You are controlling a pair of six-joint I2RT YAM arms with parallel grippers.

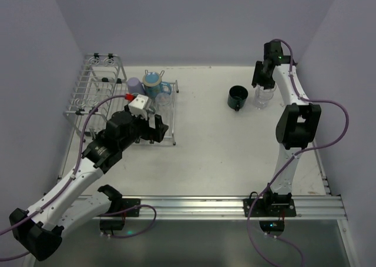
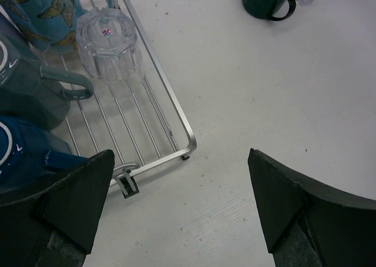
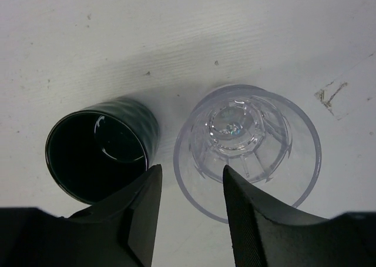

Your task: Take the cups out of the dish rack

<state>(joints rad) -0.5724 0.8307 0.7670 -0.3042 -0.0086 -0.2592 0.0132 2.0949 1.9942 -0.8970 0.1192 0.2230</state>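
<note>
Counting two cups (image 1: pixel 237 97) out near the table's (image 1: pixel 223 155) far-right corner, we saw more in the dish rack (image 1: pixel 88 87); left claw (image 2: pixel 181 161) wide, right claw (image 3: pixel 191 179) part-open.

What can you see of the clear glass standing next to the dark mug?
The clear glass is a transparent ribbed tumbler with a thick moulded base. It looks like glass or plastic. It stands upright, mouth up and empty, on the white table, close beside the dark teal mug. The right gripper straddles its near wall, one finger inside the rim and one outside, jaws apart.
</note>
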